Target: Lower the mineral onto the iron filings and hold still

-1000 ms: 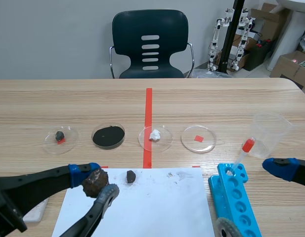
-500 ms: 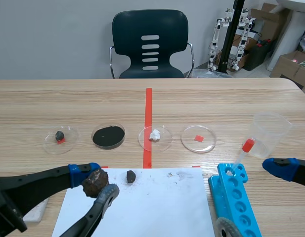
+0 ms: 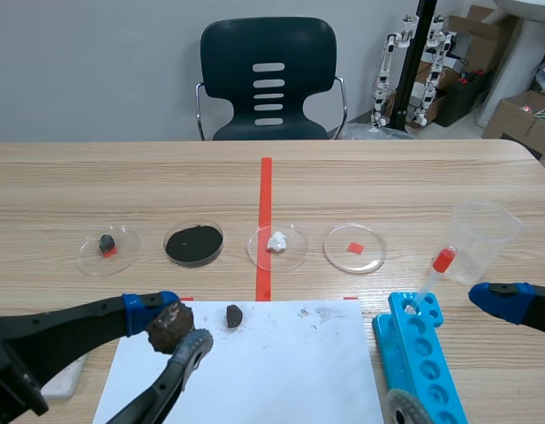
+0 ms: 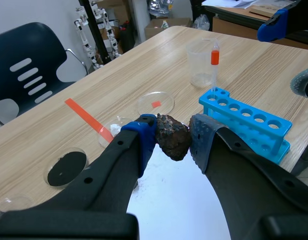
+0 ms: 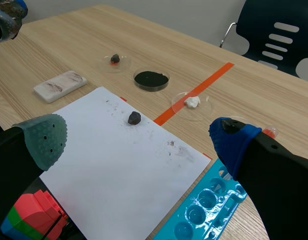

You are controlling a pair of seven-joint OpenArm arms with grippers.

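Observation:
My left gripper [image 3: 170, 329] [image 4: 172, 135] is shut on a rough dark brown mineral [image 3: 170, 326] [image 4: 172, 137] and holds it over the near left corner of the white paper sheet [image 3: 272, 371]. The dish of black iron filings [image 3: 193, 243] [image 4: 67, 167] [image 5: 151, 78] stands farther out on the table, left of the red tape line. A smaller dark rock [image 3: 234, 315] [image 5: 134, 118] lies on the paper. My right gripper [image 5: 144, 140] is open above the table's right side, holding nothing; one blue fingertip [image 3: 502, 301] shows in the scene view.
Other dishes stand in a row: one with a small dark stone [image 3: 107, 243], one with a white lump [image 3: 277, 241], one with a red square [image 3: 354, 247]. A blue tube rack [image 3: 420, 353], a dropper [image 3: 434, 274], a clear beaker [image 3: 480, 237] stand right. A pale streak plate [image 5: 60, 85] lies left.

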